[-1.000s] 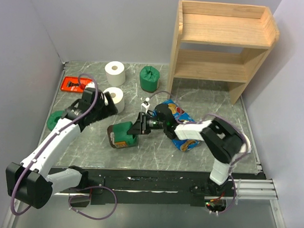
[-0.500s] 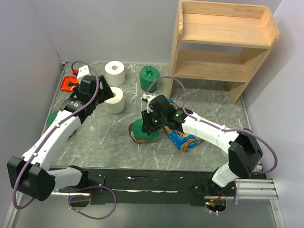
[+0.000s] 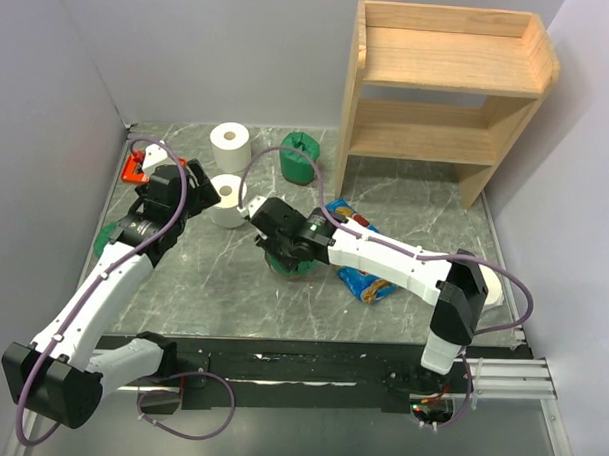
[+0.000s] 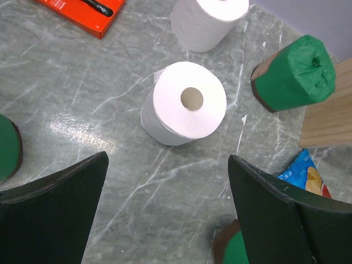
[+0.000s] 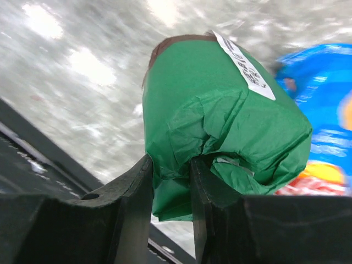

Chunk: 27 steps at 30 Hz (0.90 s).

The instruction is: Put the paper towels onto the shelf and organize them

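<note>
My right gripper [image 3: 284,245] [image 5: 170,162] is shut on the crumpled wrapping at the top of a green paper towel roll [image 3: 289,263] [image 5: 220,126], held mid-table beside the blue chip bag. My left gripper [image 3: 191,189] [image 4: 168,165] hangs wide open above and just left of an upright white roll [image 3: 228,200] [image 4: 190,102], holding nothing. A second white roll [image 3: 230,143] and another green roll [image 3: 300,156] stand further back. A third green roll [image 3: 106,241] sits half hidden under my left arm. The two-tier wooden shelf [image 3: 444,88] stands at the back right.
The blue chip bag [image 3: 361,260] [image 5: 324,110] lies under my right forearm. A red flat tool [image 3: 137,167] [image 4: 82,11] lies at the back left by the wall. A white roll [image 3: 492,290] peeks out behind my right arm's elbow. Grey walls enclose three sides.
My right arm shifted the green roll slightly rightward, turning over it. My left gripper drew back and left from the white roll and opened wider.
</note>
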Available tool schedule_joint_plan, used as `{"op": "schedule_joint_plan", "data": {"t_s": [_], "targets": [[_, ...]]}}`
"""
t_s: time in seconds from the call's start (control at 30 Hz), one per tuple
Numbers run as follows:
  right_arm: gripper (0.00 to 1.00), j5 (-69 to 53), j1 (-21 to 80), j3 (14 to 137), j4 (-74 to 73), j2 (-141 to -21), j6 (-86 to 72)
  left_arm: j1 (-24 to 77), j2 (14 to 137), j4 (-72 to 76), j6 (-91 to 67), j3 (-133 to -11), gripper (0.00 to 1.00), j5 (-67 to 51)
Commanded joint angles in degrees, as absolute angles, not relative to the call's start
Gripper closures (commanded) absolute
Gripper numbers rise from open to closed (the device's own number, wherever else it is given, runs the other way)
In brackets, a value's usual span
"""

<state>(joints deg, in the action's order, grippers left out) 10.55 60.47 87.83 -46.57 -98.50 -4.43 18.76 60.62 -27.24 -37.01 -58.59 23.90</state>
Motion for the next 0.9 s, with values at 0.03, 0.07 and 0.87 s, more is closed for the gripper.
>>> {"op": "schedule_joint_plan", "data": {"t_s": [0.03, 0.07, 0.87], "targets": [[0.69, 26.5, 61.7, 104.3, -55.9, -96.9, 9.1, 18.5, 60.3, -25.6, -36.2, -58.9, 0.04, 23.9], [0.68, 27.9, 61.8, 106.5, -57.2, -96.9, 10.9, 18.5, 60.3, -25.3, -36.3, -58.8, 0.04, 23.5], [0.62, 33.3, 34.6, 117.9, -30.0, -81.7, 67.9, 18.5, 60.6, -23.9, -36.9, -58.1, 0.04, 15.0]]}}
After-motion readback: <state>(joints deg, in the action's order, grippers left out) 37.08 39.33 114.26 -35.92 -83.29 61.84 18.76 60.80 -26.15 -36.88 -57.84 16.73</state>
